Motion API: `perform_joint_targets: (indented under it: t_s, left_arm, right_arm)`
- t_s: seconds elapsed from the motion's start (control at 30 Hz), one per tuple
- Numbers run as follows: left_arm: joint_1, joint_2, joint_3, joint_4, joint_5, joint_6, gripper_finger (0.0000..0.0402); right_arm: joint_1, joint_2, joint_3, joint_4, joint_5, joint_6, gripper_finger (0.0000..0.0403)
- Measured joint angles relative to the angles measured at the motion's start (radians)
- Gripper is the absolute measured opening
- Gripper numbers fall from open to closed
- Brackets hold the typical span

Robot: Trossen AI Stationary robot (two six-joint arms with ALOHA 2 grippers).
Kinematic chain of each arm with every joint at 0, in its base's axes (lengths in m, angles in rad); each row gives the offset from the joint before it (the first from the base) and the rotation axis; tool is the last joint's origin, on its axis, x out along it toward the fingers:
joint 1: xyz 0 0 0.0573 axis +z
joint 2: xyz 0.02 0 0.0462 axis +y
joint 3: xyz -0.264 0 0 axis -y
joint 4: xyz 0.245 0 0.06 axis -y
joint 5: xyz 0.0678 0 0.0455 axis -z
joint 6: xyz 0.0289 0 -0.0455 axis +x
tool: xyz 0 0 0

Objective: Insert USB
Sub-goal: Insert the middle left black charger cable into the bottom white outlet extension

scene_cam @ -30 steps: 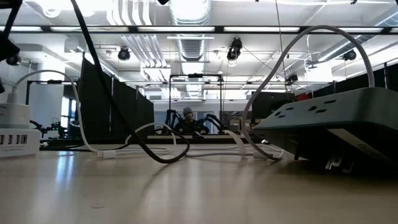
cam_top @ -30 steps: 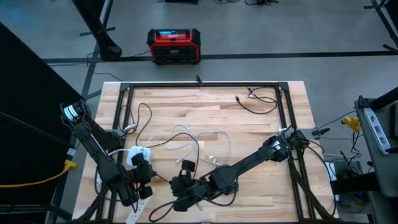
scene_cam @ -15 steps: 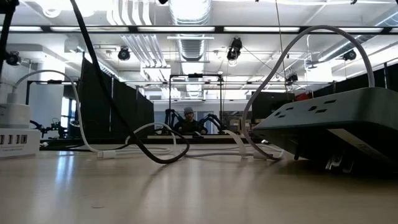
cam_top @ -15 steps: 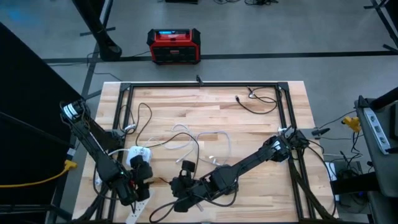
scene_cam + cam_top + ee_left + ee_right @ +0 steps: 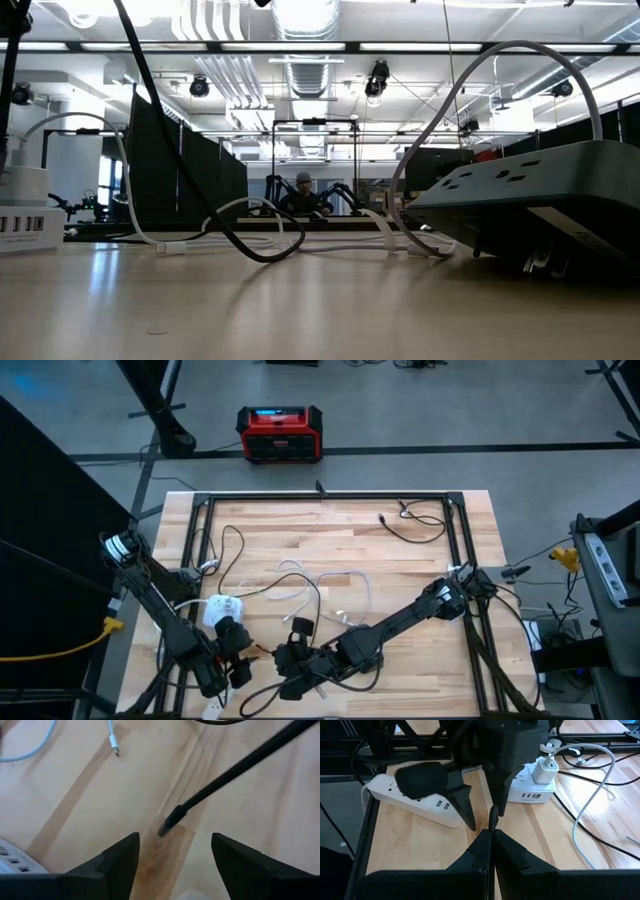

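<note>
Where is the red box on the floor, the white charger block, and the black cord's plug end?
red box (image 5: pixel 280 433), high view, middle of its top
white charger block (image 5: pixel 546 770), right wrist view, its front face
black cord's plug end (image 5: pixel 165 829), left wrist view, the tip

Overhead camera looks straight down on the whole wooden table, the low one skims level across it into the room, and both close wrist cameras face the same tabletop near the white power strip.
</note>
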Motion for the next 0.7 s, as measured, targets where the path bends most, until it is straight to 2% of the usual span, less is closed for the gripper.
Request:
perform_joint_targets:
  t_s: [0.27, 0.43, 0.7]
  left_arm:
    - [0.016, 0.014, -0.001, -0.037, -0.106, -0.004, 0.0203]
    - [0.033, 0.014, -0.002, -0.04, -0.107, 0.004, 0.0181]
    - [0.033, 0.01, -0.002, -0.04, -0.11, 0.026, 0.0107]
  right_arm:
    - [0.002, 0.0, 0.0, 0.0, 0.0, 0.0, 0.0]
    - [0.004, 0.0, 0.0, 0.0, 0.0, -0.001, 0.0]
    - [0.004, 0.0, 0.0, -0.002, 0.0, -0.002, 0.0]
